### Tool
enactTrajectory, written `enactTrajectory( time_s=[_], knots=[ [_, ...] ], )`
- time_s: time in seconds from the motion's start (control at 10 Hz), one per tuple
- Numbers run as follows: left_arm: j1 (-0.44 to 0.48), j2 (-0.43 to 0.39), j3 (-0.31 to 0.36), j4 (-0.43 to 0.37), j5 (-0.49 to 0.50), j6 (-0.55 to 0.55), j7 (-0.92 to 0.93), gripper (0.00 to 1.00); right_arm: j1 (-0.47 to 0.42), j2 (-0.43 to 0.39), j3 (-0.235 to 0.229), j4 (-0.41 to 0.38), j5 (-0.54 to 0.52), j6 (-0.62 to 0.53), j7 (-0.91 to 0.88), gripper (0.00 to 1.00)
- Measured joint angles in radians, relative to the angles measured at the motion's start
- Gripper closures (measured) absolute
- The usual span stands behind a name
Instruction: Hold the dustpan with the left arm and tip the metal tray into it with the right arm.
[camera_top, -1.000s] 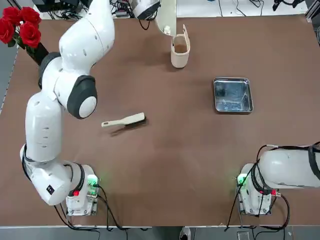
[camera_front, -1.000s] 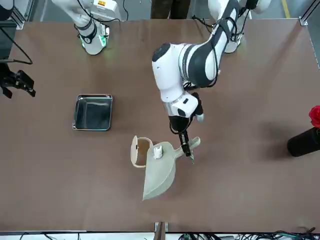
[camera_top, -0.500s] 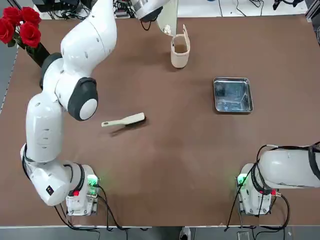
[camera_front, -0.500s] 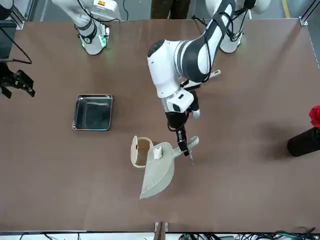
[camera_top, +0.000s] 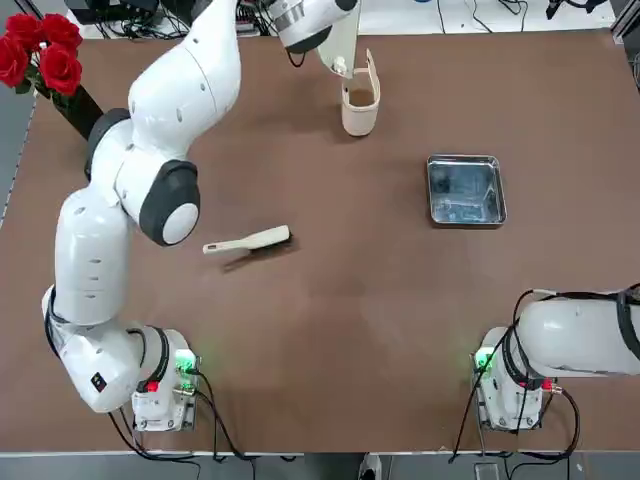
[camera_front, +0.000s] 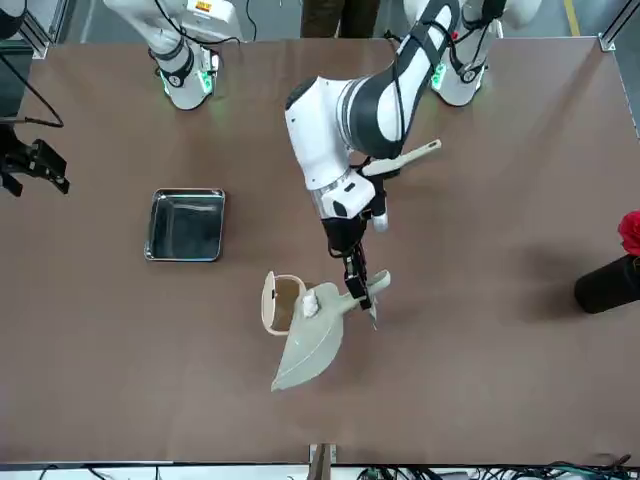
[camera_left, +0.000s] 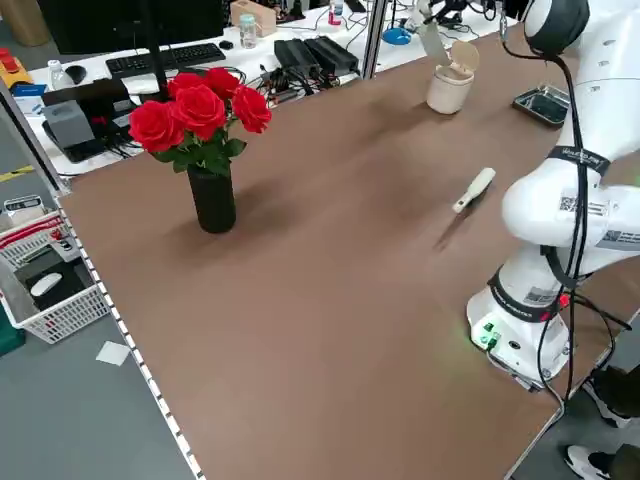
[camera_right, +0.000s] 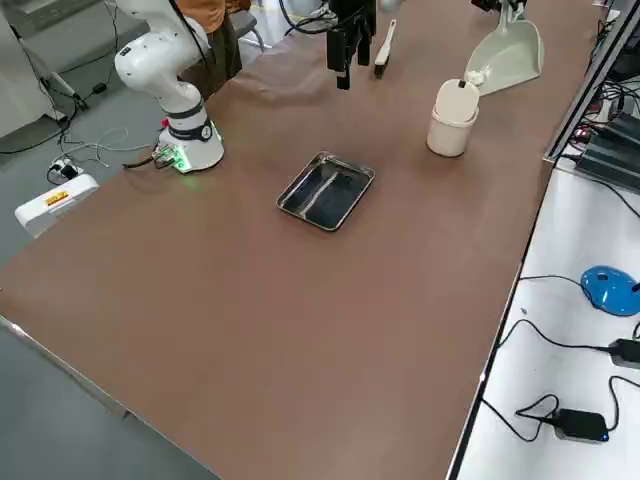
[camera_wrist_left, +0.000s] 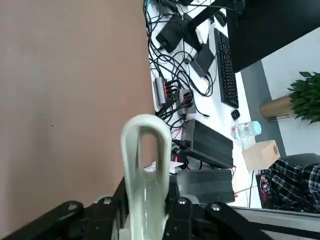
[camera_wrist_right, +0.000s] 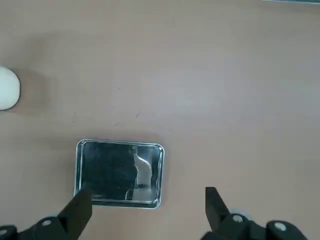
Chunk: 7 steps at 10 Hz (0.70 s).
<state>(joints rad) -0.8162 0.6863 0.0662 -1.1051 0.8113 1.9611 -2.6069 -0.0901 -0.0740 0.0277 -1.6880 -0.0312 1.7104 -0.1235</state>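
Observation:
My left gripper (camera_front: 358, 290) is shut on the stubby handle of the cream dustpan (camera_front: 305, 345), held in the air right beside the cream bin (camera_front: 280, 303) at the table's far side. In the left wrist view the black fingers (camera_wrist_left: 107, 210) clamp the handle loop of the dustpan (camera_wrist_left: 145, 165). The shiny metal tray (camera_top: 465, 190) lies flat on the table's right half, with nothing touching it. High above it, my right gripper (camera_wrist_right: 146, 195) hangs open and looks down on the tray (camera_wrist_right: 120, 172). The front view shows this gripper (camera_front: 35, 165) at the picture's left edge.
A cream long-handled brush (camera_top: 247, 241) lies on the table's left half. A dark vase of red roses (camera_top: 40, 50) stands at the far left corner. Cables and devices lie on the white bench beyond the far edge. Brown tabletop (camera_top: 330, 340) is bare toward the bases.
The left arm has swung a little, carrying the dustpan slightly toward the bin and the tray's side. The right arm, tray and brush have not moved.

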Motion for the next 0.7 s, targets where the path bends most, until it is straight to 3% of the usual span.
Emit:
enactTrajectory(
  time_s=[0.7],
  knots=[
    [-0.022, 0.000, 0.000, 0.000, 0.017, 0.000, 0.072, 0.67, 0.000, 0.000, 0.001, 0.001, 0.001, 0.004, 0.000, 0.00]
  ],
)
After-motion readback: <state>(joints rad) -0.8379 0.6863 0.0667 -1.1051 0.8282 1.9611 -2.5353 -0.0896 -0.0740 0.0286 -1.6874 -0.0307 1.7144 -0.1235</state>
